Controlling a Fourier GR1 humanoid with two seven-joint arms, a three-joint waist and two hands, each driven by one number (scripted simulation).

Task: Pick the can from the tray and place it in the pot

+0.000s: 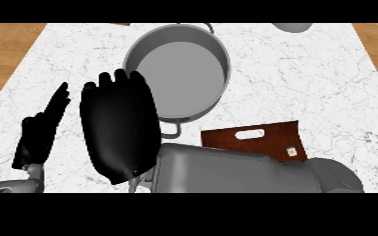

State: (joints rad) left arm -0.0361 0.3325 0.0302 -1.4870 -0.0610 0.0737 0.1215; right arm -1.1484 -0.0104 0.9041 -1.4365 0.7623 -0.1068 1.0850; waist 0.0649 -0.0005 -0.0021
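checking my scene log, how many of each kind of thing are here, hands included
pot: 1
tray: 1
can: 1
hands: 2 (left hand, right hand)
grey thing cut off at the top: 1
total: 6

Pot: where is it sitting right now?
In the head view, the grey pot sits on the white counter at upper centre, just beyond the brown tray, with the robot's right hand overlapping its left rim.

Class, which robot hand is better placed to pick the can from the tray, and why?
Likely the right robot hand: its forearm overlaps the tray, where the can sits. The left robot hand rests at the far left edge.
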